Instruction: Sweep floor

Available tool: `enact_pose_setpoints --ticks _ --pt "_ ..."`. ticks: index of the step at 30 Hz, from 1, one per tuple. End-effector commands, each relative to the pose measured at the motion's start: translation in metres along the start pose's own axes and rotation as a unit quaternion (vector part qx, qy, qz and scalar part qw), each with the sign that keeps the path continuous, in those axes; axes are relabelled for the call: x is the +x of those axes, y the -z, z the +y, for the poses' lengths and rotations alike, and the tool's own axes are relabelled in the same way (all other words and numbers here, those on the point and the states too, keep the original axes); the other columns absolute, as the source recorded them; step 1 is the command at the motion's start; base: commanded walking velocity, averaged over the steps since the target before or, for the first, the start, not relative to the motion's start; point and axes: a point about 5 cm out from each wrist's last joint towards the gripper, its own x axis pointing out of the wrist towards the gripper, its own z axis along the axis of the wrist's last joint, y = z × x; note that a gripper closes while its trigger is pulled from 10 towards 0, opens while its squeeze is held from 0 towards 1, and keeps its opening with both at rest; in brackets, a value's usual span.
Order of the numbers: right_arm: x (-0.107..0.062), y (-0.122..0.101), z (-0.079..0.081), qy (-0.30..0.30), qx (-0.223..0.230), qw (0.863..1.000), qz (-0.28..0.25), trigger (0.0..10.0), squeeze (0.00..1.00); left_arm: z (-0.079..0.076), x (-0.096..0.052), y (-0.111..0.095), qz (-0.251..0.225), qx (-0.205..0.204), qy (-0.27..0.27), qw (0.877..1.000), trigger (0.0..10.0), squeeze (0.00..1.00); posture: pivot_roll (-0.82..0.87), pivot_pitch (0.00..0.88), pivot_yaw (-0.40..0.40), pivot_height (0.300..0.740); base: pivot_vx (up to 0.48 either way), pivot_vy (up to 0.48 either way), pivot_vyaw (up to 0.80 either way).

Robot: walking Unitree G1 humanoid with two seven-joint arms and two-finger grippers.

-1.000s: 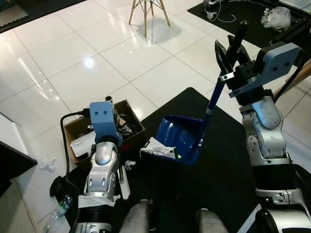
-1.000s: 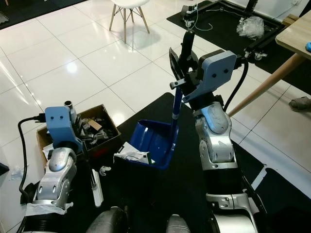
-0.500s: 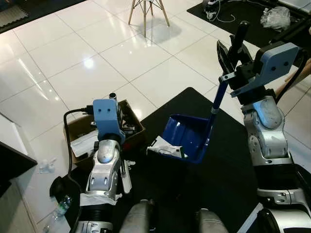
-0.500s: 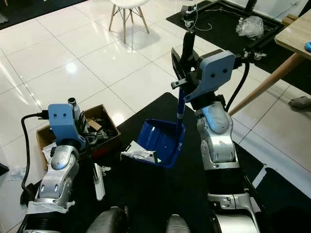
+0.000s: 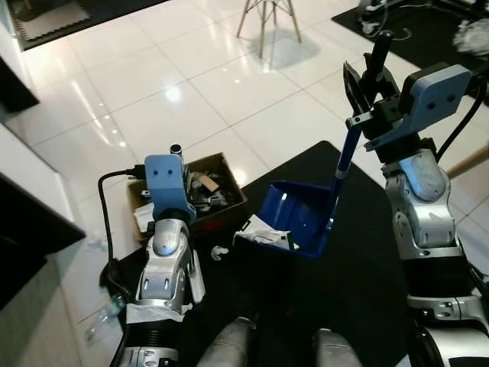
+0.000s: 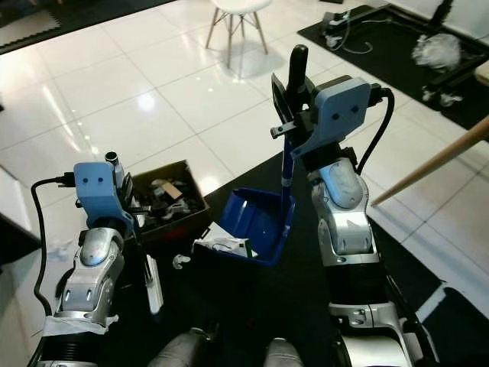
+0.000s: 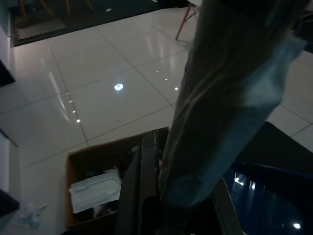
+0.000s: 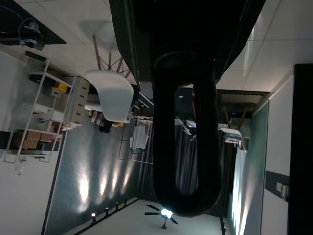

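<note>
The right gripper [image 5: 365,76] is clamped on the black top of the dustpan handle [image 5: 341,157], holding it near upright so the blue dustpan [image 5: 294,216] hangs with its mouth low over the black mat [image 5: 359,267], ready to take sweepings. Crumpled paper [image 5: 263,233] lies at its lip. The left gripper [image 7: 151,186] is closed on a pale stick, probably the broom, beside the cardboard box [image 5: 191,191] of scraps on the tiled floor [image 5: 191,84].

Silver jointed arms carry blue wrist housings, black cables and long black fingers [image 6: 280,90].
</note>
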Motion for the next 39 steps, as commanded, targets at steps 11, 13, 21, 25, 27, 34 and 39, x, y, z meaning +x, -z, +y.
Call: enact_pose_setpoints --ticks 11,13,21,25,27,34,39 --pt "0.0040 -0.0080 0.0002 0.000 -0.009 1.000 -0.024 10.0 0.00 0.0039 0.0016 -0.0060 -0.018 0.015 -0.001 1.000 10.0 0.00 -0.03 0.083 0.041 0.740 0.000 0.000 0.78" --pt "0.0040 -0.0080 0.0001 0.000 -0.009 1.000 -0.024 10.0 0.00 0.0039 0.0016 -0.0059 -0.018 0.015 -0.001 1.000 10.0 0.00 -0.03 0.083 0.042 0.740 0.000 0.000 0.78" --pt "0.0036 -0.0076 -0.0003 0.001 -0.010 1.000 -0.023 10.0 0.00 0.0039 0.0016 -0.0053 -0.017 0.015 -0.001 1.000 10.0 0.00 -0.03 0.085 0.041 0.740 0.000 0.000 0.78" --pt "0.0034 -0.0074 -0.0005 0.002 -0.011 1.000 -0.023 10.0 0.00 0.0039 0.0014 -0.0051 -0.017 0.015 0.000 1.000 10.0 0.00 -0.03 0.086 0.041 0.740 0.000 0.000 0.77" --pt "0.0033 -0.0073 -0.0006 0.002 -0.012 1.000 -0.022 10.0 0.00 0.0036 0.0015 -0.0052 -0.017 0.015 0.001 1.000 10.0 0.00 -0.03 0.086 0.041 0.740 0.000 0.000 0.73" --pt "0.0036 -0.0065 -0.0020 0.011 -0.011 1.000 -0.020 10.0 0.00 0.0005 0.0020 -0.0048 -0.015 0.016 0.011 1.000 10.0 0.00 -0.03 0.084 0.041 0.740 0.000 0.000 0.10" --pt "0.0034 -0.0061 -0.0034 0.017 -0.008 1.000 -0.019 10.0 0.00 -0.0027 0.0027 -0.0046 -0.014 0.016 0.020 1.000 10.0 0.00 -0.03 0.084 0.042 0.740 0.000 0.000 0.00"
